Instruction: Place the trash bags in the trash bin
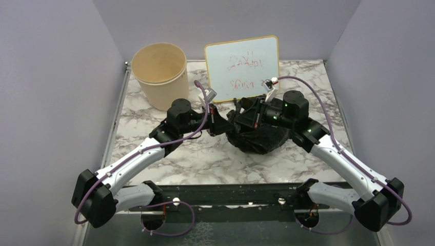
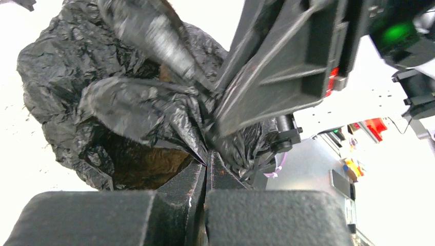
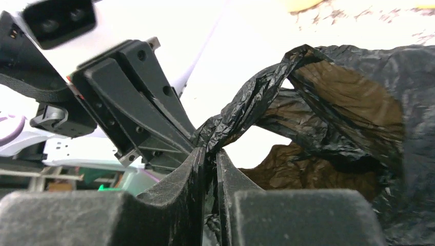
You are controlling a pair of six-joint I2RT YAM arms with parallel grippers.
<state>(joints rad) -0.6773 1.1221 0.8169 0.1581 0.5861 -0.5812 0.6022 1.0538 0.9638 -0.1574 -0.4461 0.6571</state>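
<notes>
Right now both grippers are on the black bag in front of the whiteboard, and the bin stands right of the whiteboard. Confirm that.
One thing is wrong: the trash bin stands left of the whiteboard, not right, as the top external view shows. The rest holds: the left gripper is shut and the right gripper still part open on the trash bag in front of the whiteboard.

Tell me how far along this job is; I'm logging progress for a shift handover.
Done: the left tool is shut and the right tool still part open on folds of the trash bag. In hand: the bag is held bunched above the table between the arms, already lifted. Left: carrying it to the trash bin, which stands at the far left with no black plastic showing inside.
</notes>
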